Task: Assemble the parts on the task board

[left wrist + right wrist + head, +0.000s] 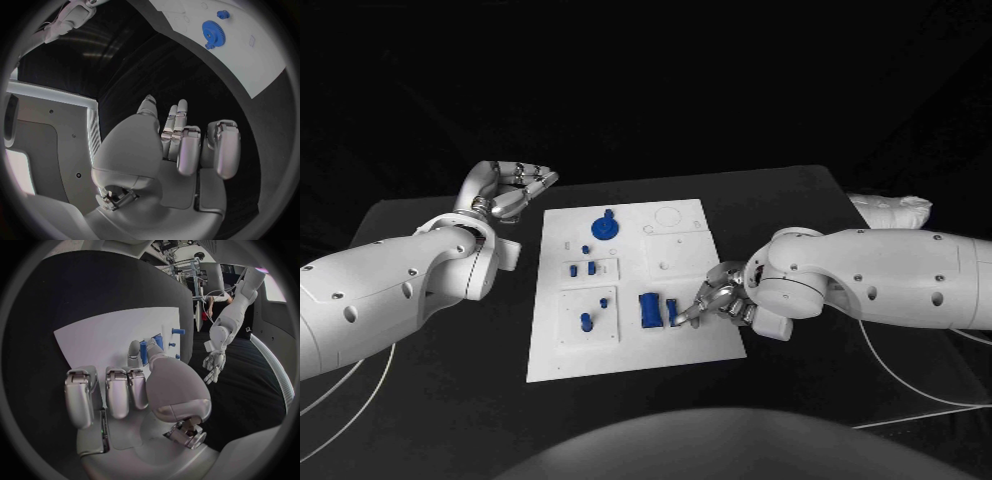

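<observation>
While left hand (pixel 516 187) idles nearly closed off-board, right hand (pixel 718 298) pinches small blue part (pixel 674 312); blue block (pixel 649 309) just at 9 o'clock.

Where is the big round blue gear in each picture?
Head view: the blue gear sits on the far part of the white task board, nearer the left robot hand.
Left wrist view: the gear lies on the board beyond the hand's fingers.
Right wrist view: I cannot pick the gear out.
Shared landmark: the white task board.
</observation>
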